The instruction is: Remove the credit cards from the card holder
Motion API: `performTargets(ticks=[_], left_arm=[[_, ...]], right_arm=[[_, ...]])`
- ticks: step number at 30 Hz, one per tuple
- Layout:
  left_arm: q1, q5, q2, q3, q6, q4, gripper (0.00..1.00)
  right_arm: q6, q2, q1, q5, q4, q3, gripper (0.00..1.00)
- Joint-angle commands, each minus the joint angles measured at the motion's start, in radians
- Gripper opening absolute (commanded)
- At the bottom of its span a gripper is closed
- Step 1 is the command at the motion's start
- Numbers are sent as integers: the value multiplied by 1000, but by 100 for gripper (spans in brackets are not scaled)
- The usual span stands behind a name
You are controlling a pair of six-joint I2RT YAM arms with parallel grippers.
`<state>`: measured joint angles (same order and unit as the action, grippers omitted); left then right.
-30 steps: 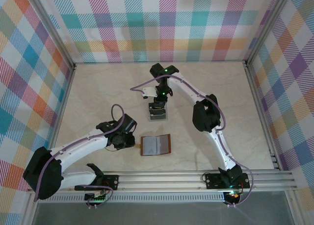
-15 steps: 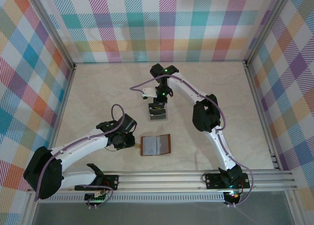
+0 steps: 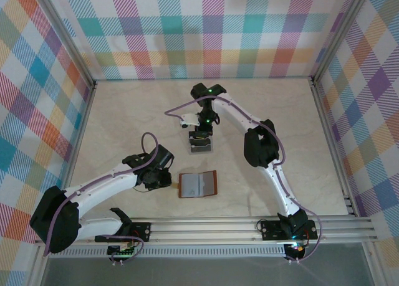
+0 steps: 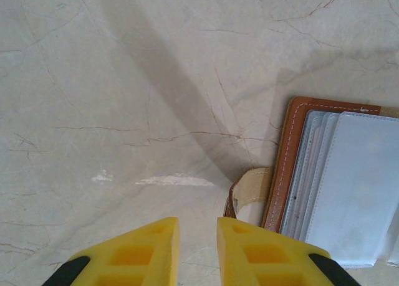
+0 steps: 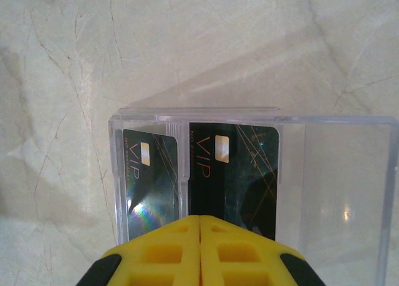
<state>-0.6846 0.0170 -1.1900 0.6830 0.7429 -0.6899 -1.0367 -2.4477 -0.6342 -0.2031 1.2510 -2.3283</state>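
- The card holder [image 3: 198, 184] lies open on the worktop [image 4: 124, 80], in front of the arm bases and between the two arms.
- From the left wrist, its right part is cut off by the frame edge. The brown stitched border and a looped snap tab [image 4: 248, 194] show.
- Pale sheets [image 4: 365, 186] are layered inside it. I cannot tell whether they are cards or just clear pockets.
- The left end effector [image 4: 197, 224] hovers just beside the snap tab, its yellow fingers a narrow gap apart and holding nothing. Only their tips are in frame.
- The right end effector [image 5: 199, 220] is clenched, finger against finger, over a clear box [image 5: 336, 174] farther back on the worktop.
- Two dark cards [image 5: 234, 174] marked VIP stand in the box, one with a rainbow sheen. Their lower edges are hidden behind the fingers, so I cannot tell whether a card is nipped.
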Motion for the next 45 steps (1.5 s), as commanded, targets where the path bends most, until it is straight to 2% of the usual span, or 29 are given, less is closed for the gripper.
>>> performTargets(ticks=[1, 5, 11, 30, 36, 45], left_arm=[[8, -3, -3, -8, -13, -28, 24], [8, 2, 4, -9, -11, -31, 23], [8, 12, 16, -12, -10, -35, 23], [16, 9, 19, -29, -13, -23, 24], [16, 11, 19, -30, -14, -24, 24], [19, 8, 9, -30, -14, -23, 24]], right_arm=[[-13, 5, -2, -39, 24, -14, 15], [-15, 37, -2, -29, -17, -5, 28], [-30, 61, -2, -20, -54, -1, 35], [-33, 98, -2, -38, -41, 6, 35], [-46, 69, -2, 10, -76, 20, 38], [-49, 20, -2, 9, -93, 20, 40]])
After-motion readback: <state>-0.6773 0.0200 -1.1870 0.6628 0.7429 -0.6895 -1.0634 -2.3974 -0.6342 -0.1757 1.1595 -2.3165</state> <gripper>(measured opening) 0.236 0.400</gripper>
